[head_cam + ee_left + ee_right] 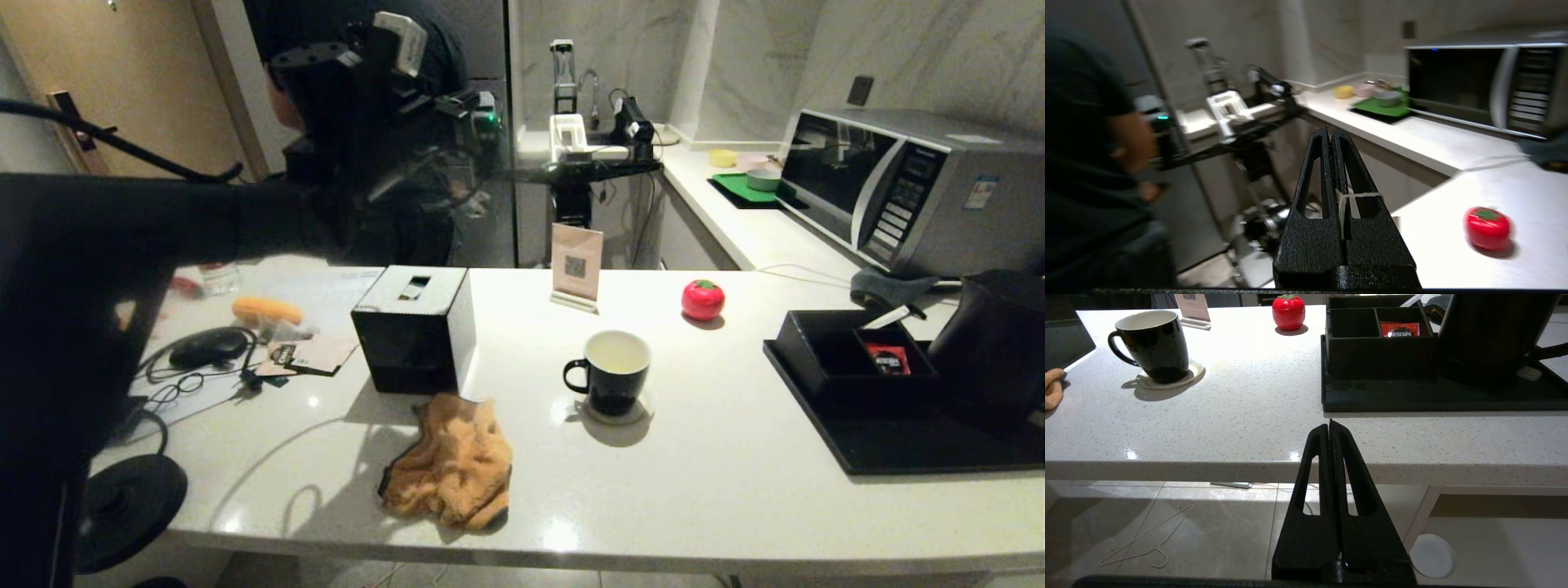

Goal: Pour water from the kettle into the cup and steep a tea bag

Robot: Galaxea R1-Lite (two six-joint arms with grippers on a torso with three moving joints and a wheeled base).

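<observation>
My left gripper (1331, 134), raised at ten o'clock, pinches the tea bag's string (1349, 197), my right gripper (1331, 426) is closed and empty; the cup (612, 372) sits centre, the kettle (992, 343) at three o'clock; next, lowering the bag probably needs centring overhead.

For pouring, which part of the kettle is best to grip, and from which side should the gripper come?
Probably the black handle. It juts out sideways from the kettle toward the robot's right, so the shut right gripper, now parked higher than the counter top, should open and approach from that right side. The tapered body looks too wide.
</observation>
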